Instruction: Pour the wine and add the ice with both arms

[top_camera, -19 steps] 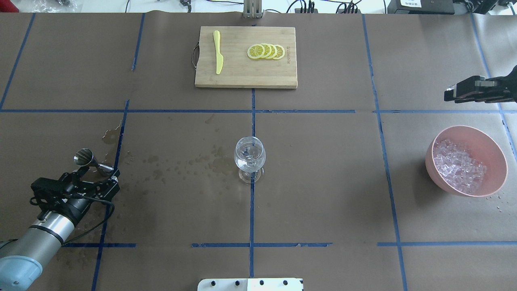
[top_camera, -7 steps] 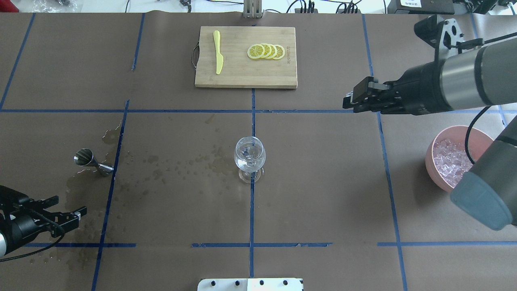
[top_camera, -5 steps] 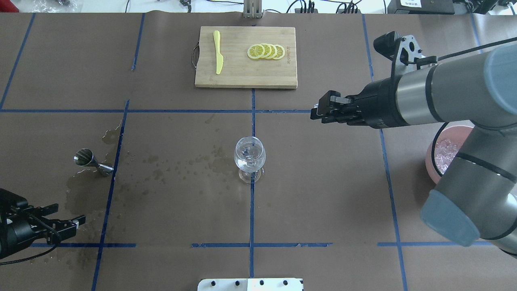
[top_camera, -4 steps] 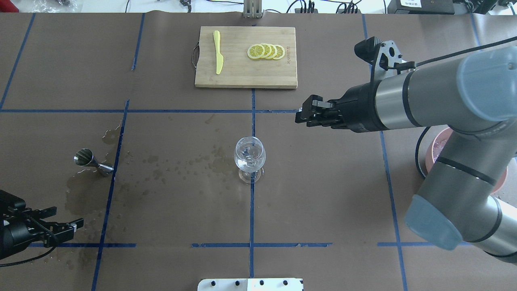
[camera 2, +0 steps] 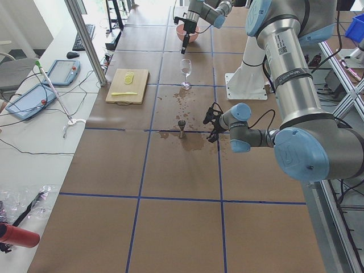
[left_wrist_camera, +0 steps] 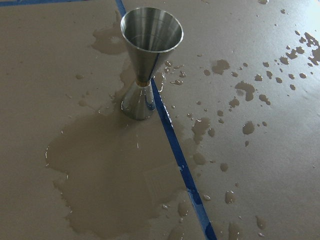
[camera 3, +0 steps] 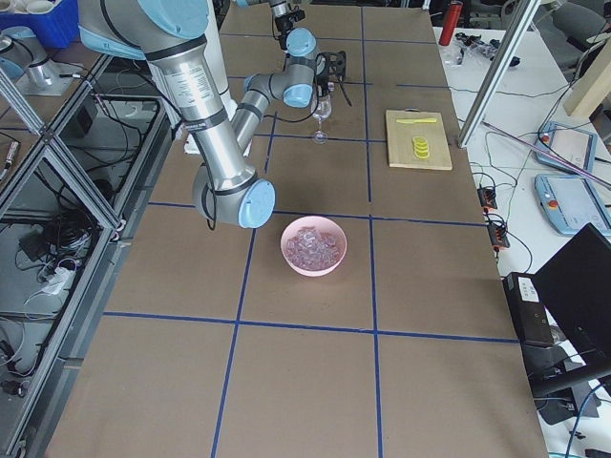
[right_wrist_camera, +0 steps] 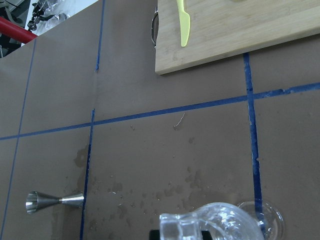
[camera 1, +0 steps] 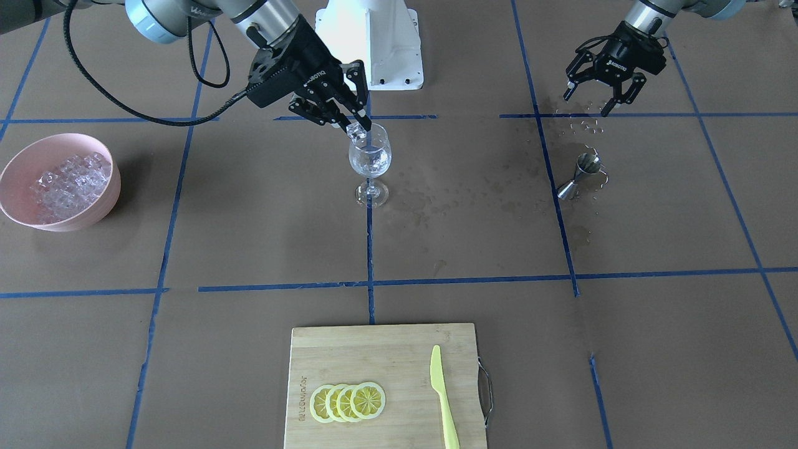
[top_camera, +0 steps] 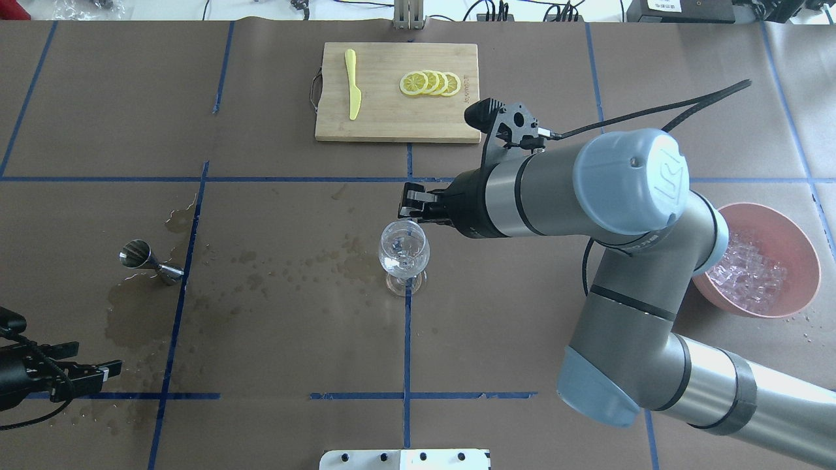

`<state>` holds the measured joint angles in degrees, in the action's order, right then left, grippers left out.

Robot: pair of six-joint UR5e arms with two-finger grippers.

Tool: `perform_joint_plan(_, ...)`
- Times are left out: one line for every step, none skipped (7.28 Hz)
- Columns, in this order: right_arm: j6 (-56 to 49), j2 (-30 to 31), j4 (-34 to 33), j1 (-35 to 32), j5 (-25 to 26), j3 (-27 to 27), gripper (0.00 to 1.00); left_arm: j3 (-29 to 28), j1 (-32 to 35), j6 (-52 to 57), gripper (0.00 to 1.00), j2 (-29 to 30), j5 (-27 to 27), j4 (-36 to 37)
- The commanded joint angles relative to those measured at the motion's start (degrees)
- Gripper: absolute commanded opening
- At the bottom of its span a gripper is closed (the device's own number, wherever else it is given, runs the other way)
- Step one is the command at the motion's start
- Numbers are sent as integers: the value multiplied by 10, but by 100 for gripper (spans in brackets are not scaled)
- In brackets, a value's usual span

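One small, clear, glassy ice cube (camera 1: 355,130) is pinched between the fingers of my right gripper (camera 1: 358,125), which hangs just above the mouth of the tall clear stemmed wine glass (camera 1: 370,157) at the table's middle. What wine (camera 1: 370,166) the glass holds is a shallow colourless measure, hard to make out. The rest of the ice (camera 1: 65,181) lies heaped in the round pink bowl (camera 1: 12,163), well off to the right.

My left gripper (camera 1: 587,103) hangs spread and empty on the left, apart from the small steel double-cone jigger (camera 1: 580,174), which stands upright in a puddle (left_wrist_camera: 115,165).

I judge the cube hard, light and wet-slick, so a squeeze on two flat opposite faces is the right hold, and a low release suits it. The glass looks thin, fragile and top-heavy on its slim stem; a knock on the rim could tip it.

Brown paper (top_camera: 522,313) marked with blue tape lines (top_camera: 406,339) covers the table, spotted wet between jigger and glass. On the far side lies a bamboo cutting board (top_camera: 392,124) with yellow lemon slices (top_camera: 431,83) and a pale yellow plastic knife (top_camera: 353,85). Beyond it, a white bench carries tablets (camera 2: 60,71) and cables.
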<state>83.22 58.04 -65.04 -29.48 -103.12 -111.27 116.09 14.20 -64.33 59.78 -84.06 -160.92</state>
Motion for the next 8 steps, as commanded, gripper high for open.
perform_joint_plan(0,-9,-2,23,12,11,0,31,20,0,100,-1,-33,37)
perform_joint_plan(0,-9,-20,24,11,8,0,39,38,0,100,0,-64,45)
perform_joint_plan(11,-8,-30,25,8,-1,0,39,48,0,100,0,-75,46)
perform_joint_plan(35,-9,-33,28,7,-3,0,37,49,0,100,0,-75,46)
perform_joint_plan(40,-9,-34,30,6,-3,0,36,50,0,100,0,-75,46)
perform_joint_plan(43,-8,-39,34,5,-3,0,36,50,0,100,1,-75,46)
perform_joint_plan(45,-9,-42,36,5,-3,0,38,50,0,100,1,-75,46)
perform_joint_plan(55,-9,-42,36,5,-3,13,40,56,0,100,2,-82,46)
